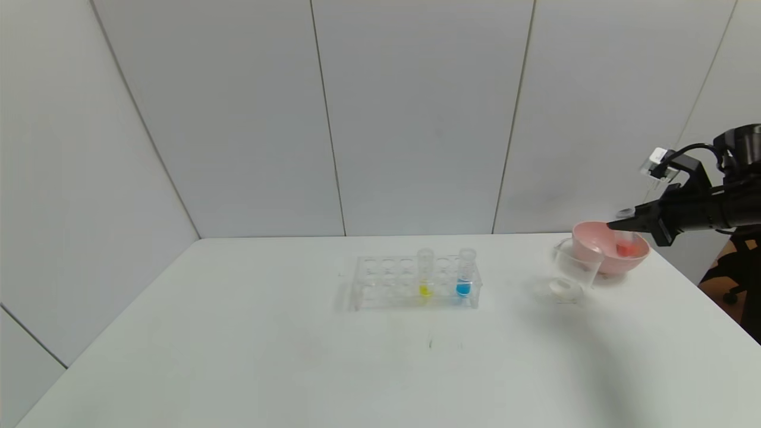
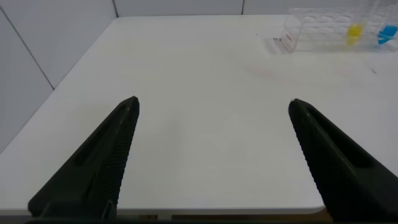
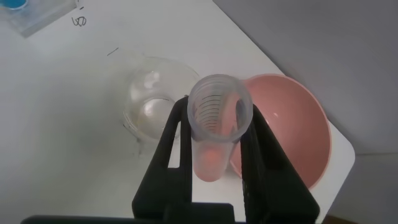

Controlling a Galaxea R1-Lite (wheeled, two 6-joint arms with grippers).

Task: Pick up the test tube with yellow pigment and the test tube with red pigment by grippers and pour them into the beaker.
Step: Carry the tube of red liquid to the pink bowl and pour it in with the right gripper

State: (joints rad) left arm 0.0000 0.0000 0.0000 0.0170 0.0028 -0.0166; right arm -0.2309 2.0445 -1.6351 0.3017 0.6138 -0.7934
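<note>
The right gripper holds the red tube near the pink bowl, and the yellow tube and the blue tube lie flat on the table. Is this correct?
Not quite. The yellow tube and the blue tube stand upright in the clear rack, as the head view shows. The rest holds: the right gripper holds the red tube near the pink bowl.

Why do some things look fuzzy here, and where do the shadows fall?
Head view: the beaker is faint against the white table, with soft shadows beside the rack. Right wrist view: the red tube's mouth is blurred, close to the lens, with the pink bowl behind it. Left wrist view: the dark fingers loom large and soft.
</note>
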